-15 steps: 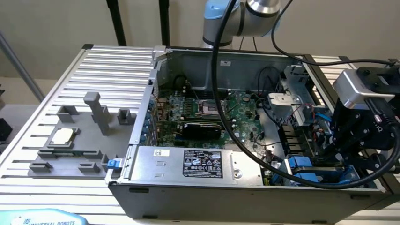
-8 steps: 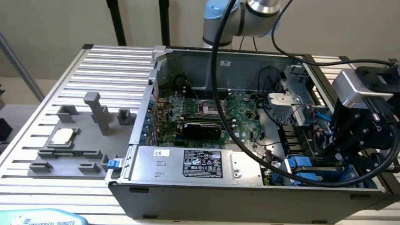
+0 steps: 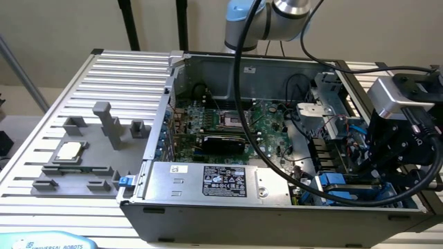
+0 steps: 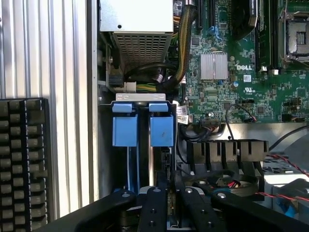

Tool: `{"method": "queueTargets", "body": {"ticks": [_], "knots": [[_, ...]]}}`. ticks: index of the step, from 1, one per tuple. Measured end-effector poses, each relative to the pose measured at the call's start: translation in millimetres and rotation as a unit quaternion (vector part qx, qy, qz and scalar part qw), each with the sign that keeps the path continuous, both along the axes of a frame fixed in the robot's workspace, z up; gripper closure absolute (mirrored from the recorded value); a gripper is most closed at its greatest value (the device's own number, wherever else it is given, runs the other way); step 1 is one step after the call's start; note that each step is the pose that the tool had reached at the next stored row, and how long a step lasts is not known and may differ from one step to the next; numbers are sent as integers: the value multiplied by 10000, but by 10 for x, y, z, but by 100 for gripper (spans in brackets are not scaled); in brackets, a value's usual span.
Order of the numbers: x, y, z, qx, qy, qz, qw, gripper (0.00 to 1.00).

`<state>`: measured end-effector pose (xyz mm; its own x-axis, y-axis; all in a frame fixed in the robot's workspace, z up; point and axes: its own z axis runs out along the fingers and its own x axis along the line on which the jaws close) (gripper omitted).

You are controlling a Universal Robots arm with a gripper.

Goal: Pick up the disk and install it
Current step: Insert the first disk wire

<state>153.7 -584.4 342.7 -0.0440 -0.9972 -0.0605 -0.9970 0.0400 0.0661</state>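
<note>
The disk (image 4: 161, 129) stands on edge in the drive bay of the open computer case, its bright blue carrier end facing the wrist camera. A second blue carrier (image 4: 124, 128) sits in the slot right beside it. My gripper (image 4: 169, 212) is over this bay, its black fingers (image 4: 154, 210) drawn close together on a thin edge that runs in line with the disk. In the exterior view the gripper (image 3: 377, 176) hangs over the bay at the case's near corner on the exterior view's right, with the blue carriers (image 3: 339, 182) just beneath it.
The grey power-supply box (image 3: 207, 179) lies along the case's front wall next to the bay. The green motherboard (image 3: 221, 124) fills the middle of the case. Black cables loop across it. A small square CPU chip (image 3: 69, 151) rests on a grey fixture at the exterior view's left.
</note>
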Motion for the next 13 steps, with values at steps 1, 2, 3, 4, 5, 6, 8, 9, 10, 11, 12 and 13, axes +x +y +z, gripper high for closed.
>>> {"method": "queueTargets", "body": {"ticks": [1, 2, 3, 4, 5, 6, 8, 9, 10, 11, 12, 13], "knots": [[0, 1, -2, -5, -1, 0, 10000, 84], [0, 3, -3, -12, -3, 0, 10000, 84], [0, 6, -4, -17, -5, 0, 10000, 84], [0, 8, -5, -22, -6, 0, 10000, 84], [0, 11, -6, -25, -7, 0, 10000, 84], [0, 15, -8, -27, -8, 0, 10000, 84], [0, 23, -9, -33, -9, 0, 10000, 84], [-1, 28, -10, -34, -9, 0, 10000, 84], [-1, 32, -11, -35, -9, 0, 10000, 84], [-1, 35, -11, -38, -9, -1, 10000, 84], [-1, 39, -11, -40, -10, 0, 10000, 84], [-1, 42, -11, -44, -9, -1, 10000, 84]]}}
